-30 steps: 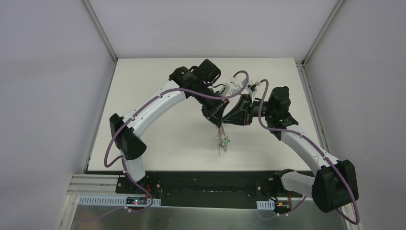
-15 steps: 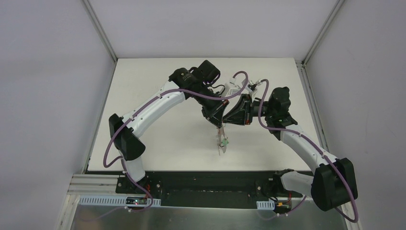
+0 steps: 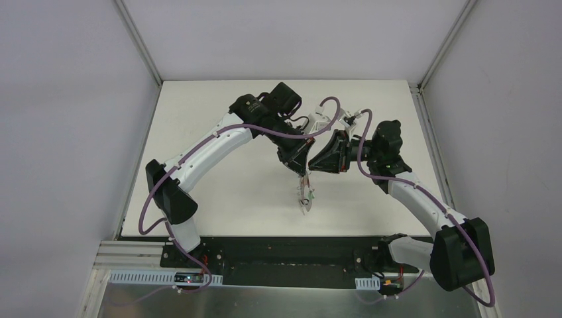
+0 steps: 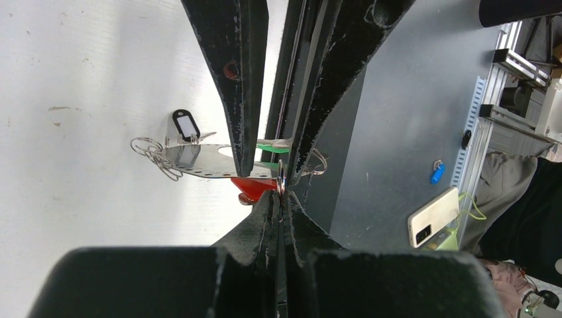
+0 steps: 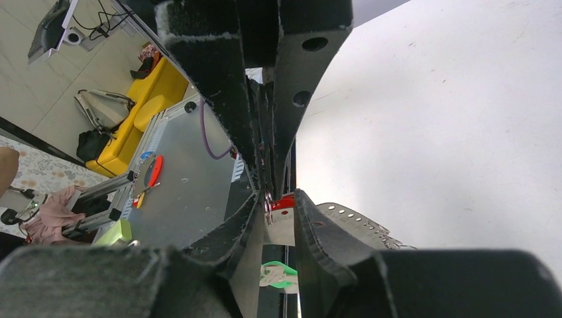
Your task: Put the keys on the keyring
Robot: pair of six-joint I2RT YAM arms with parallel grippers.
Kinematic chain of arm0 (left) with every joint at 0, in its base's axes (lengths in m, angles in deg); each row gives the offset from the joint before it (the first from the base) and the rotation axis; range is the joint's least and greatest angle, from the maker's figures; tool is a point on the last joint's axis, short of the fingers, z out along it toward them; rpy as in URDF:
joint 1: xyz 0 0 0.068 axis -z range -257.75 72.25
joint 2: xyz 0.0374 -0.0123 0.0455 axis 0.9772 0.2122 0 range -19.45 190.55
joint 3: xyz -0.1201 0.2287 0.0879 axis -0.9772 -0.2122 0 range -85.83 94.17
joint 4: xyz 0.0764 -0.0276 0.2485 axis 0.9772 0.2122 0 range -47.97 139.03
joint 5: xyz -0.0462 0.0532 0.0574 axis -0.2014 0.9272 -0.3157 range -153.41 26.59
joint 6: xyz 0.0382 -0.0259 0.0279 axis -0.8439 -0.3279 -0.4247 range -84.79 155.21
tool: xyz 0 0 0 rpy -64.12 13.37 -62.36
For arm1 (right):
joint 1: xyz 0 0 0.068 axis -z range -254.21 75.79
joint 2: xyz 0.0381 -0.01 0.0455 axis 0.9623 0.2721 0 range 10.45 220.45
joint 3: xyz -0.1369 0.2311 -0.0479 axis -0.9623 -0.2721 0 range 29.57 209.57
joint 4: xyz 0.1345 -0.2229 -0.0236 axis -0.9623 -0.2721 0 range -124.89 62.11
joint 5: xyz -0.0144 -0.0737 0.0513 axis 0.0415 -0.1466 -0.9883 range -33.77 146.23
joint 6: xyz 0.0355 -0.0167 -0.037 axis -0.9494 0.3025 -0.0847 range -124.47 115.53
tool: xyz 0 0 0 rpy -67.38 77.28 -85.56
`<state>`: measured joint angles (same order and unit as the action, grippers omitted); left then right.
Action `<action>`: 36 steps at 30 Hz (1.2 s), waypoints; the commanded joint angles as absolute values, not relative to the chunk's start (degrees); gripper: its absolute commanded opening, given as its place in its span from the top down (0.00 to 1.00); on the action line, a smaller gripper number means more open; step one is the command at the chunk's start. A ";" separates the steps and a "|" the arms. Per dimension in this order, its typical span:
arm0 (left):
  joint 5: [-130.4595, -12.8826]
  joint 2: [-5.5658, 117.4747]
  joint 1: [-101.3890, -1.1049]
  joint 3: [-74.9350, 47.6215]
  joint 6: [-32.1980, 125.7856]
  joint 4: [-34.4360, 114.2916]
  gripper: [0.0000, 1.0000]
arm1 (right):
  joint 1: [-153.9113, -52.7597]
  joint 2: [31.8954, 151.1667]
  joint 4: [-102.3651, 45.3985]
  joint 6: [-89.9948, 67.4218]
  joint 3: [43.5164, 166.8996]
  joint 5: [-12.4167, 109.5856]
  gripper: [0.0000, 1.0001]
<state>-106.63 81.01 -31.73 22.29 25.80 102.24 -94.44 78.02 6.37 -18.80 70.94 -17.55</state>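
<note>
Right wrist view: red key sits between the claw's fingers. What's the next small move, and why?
Probably close the right claw: its fingers closely flank the red key, contact unclear, while the left claw is shut on the keyring and can then let go.

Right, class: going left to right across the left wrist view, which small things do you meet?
Wire loops → black tag → green tag → phone.
</note>
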 commanded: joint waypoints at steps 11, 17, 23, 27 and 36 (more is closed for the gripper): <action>-107.76 79.42 -32.47 24.00 27.66 100.71 1.00 | -95.29 77.95 9.55 -18.71 71.09 -19.35 0.78; -107.45 79.27 -32.62 24.15 28.00 100.45 1.00 | -95.34 78.12 9.34 -18.63 71.15 -19.71 0.82; -107.12 79.25 -32.96 23.89 28.40 100.06 1.00 | -95.45 77.95 9.11 -18.74 71.58 -19.89 0.97; -107.11 79.26 -33.54 23.95 28.94 99.34 1.00 | -95.45 77.57 9.18 -19.42 72.05 -19.05 1.00; -108.48 71.08 -36.52 13.37 27.28 83.71 0.77 | -92.36 76.85 18.45 -31.68 73.43 -13.60 1.00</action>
<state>-107.68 78.39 -35.11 17.74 28.56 93.84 -93.61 78.04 9.96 -24.92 70.96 -14.97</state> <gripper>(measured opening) 0.190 0.006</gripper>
